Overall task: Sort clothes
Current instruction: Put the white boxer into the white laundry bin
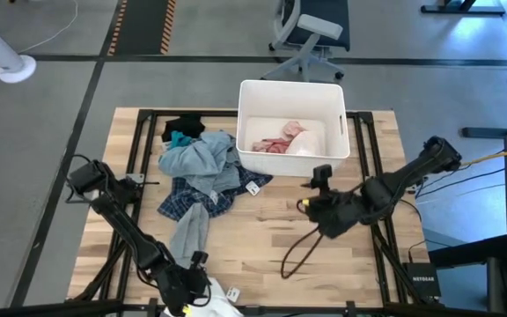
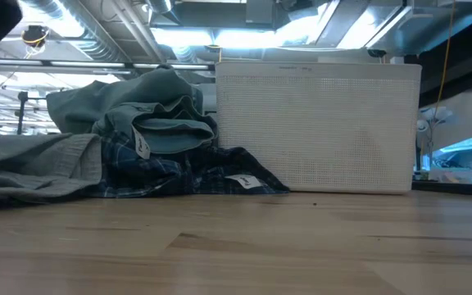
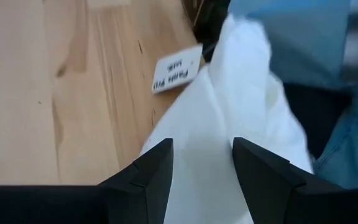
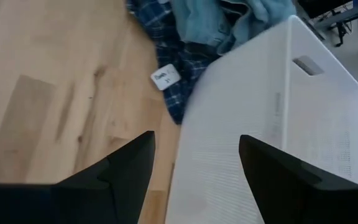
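Note:
My left gripper (image 1: pixel 192 286) is at the table's near edge, part open around a white garment (image 3: pixel 229 112) with a small white tag (image 3: pixel 178 68); the garment also shows in the high view (image 1: pixel 216 304). My right gripper (image 1: pixel 321 179) is open and empty, just in front of the white bin's near wall (image 4: pixel 260 112). Left of the bin lies a pile: black (image 1: pixel 183 125), teal (image 1: pixel 180 139), light blue-grey (image 1: pixel 199 158) and dark blue plaid (image 1: pixel 183 201) garments. A pink garment (image 1: pixel 275 143) and a white one (image 1: pixel 308 139) lie in the bin. My left gripper has the white garment's cloth (image 3: pixel 202 155) between its two fingers. The cloth bunches and runs forward from them, toward the tag. Whether it is one layer or several, an edge or a fold, I cannot tell. In the high view the garment lies at the table's near edge beside the gripper.
The white bin (image 1: pixel 249 97) stands at the table's far middle. A grey strip of cloth (image 1: pixel 187 233) trails from the pile toward the near edge. A dark cable (image 1: pixel 297 251) loops on the wood below the right arm. Bare wood lies between the two arms.

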